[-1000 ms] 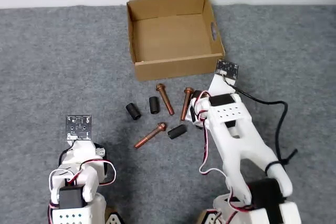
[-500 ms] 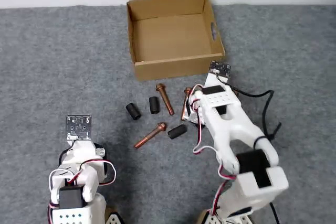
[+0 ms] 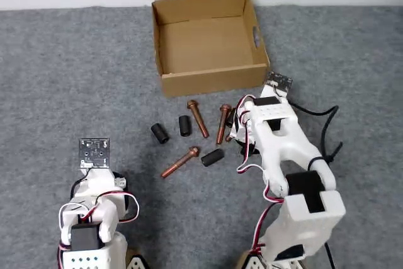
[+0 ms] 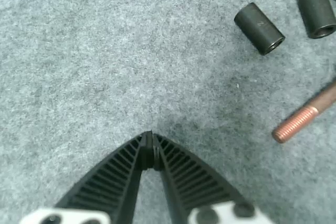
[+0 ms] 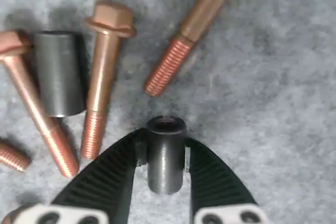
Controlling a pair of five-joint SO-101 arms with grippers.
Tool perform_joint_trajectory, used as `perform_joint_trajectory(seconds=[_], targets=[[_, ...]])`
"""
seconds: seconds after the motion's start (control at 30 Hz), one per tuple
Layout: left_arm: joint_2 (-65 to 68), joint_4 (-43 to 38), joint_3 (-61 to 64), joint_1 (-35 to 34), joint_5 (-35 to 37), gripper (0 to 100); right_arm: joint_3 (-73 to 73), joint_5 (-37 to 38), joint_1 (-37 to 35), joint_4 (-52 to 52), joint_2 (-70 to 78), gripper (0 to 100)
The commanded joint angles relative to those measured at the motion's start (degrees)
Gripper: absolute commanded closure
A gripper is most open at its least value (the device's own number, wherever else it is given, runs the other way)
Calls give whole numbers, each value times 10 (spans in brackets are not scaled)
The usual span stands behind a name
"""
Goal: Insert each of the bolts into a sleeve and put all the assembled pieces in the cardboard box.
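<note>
Progress: nil assembled, nothing boxed. Grey surface (image 3: 75, 80) carries all the parts. Cardboard box (image 3: 214, 82): empty. My right pincer (image 5: 164, 149) grips one black sleeve (image 5: 166, 129) just beside the bolts (image 3: 198, 120); my left pincer (image 4: 151, 148) is closed, empty. Visible bolts lie bare; other sleeves (image 3: 159, 133) lie loose.

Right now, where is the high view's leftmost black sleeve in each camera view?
High view: leftmost sleeve, lying just in front of the cardboard box, off its left corner.
Left wrist view: leftmost sleeve, out beyond the shut left end effector.
Right wrist view: not in it; the gripped sleeve there is another.
Shared landmark: the neighbouring sleeve just beside it.
</note>
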Motion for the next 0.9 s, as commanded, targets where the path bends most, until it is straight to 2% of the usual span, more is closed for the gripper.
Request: perform_joint_trajectory(seconds=[0.0,0.2,0.57,0.77,0.87], targets=[[-5,2,-1,-4,-1,994,-29,-4,-3,14,11,988],[-5,2,-1,-4,-1,994,-28,0,0,103,-84,990],[-5,2,-1,-4,-1,994,-18,64,0,267,-360,990],[-5,2,-1,-4,-1,994,95,63,5,298,-478,990],[-5,2,-1,-4,-1,994,166,66,40,298,-570,991]])
